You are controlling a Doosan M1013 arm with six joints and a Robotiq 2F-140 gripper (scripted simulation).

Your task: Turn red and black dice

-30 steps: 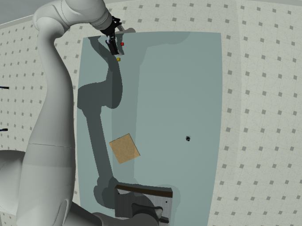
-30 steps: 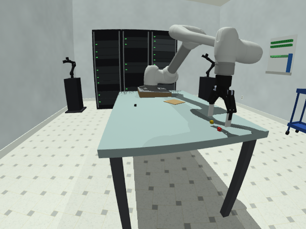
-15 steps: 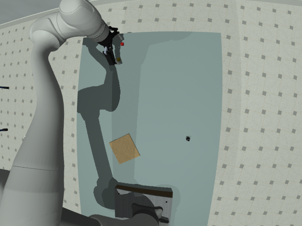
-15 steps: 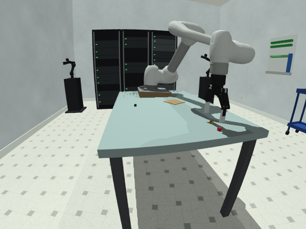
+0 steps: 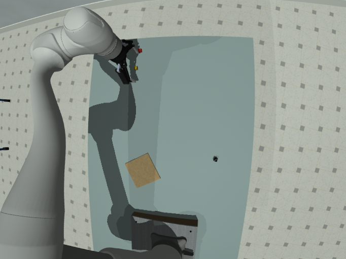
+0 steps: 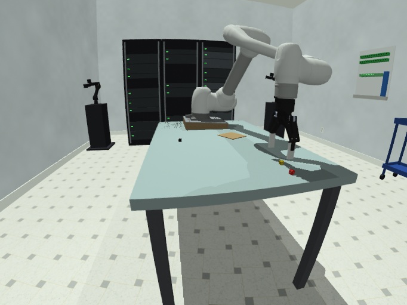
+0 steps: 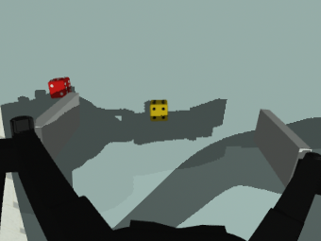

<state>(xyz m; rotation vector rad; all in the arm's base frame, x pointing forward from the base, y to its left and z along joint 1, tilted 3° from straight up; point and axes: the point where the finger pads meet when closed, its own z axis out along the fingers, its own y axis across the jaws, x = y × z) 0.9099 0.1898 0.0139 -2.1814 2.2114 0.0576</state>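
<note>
The red die (image 5: pixel 140 50) lies near the table's far corner, also in the side view (image 6: pixel 291 172) and the wrist view (image 7: pixel 59 87). The yellow die (image 5: pixel 136 67) lies close by, shown in the side view (image 6: pixel 281 162) and centred in the wrist view (image 7: pixel 159 109). The black die (image 5: pixel 215 158) (image 6: pixel 179 139) sits far off on the other side of the table. The tan mat (image 5: pixel 142 170) (image 6: pixel 231 135) lies near the arm's base. My gripper (image 6: pixel 281 148) (image 7: pixel 169 117) is open and empty, hovering a little above the table just short of the yellow die.
The table's far edge and corner are close to the red die. The arm's base plate (image 5: pixel 164 231) stands at the near end of the table. A blue cart (image 6: pixel 395 148) stands on the floor beside the table.
</note>
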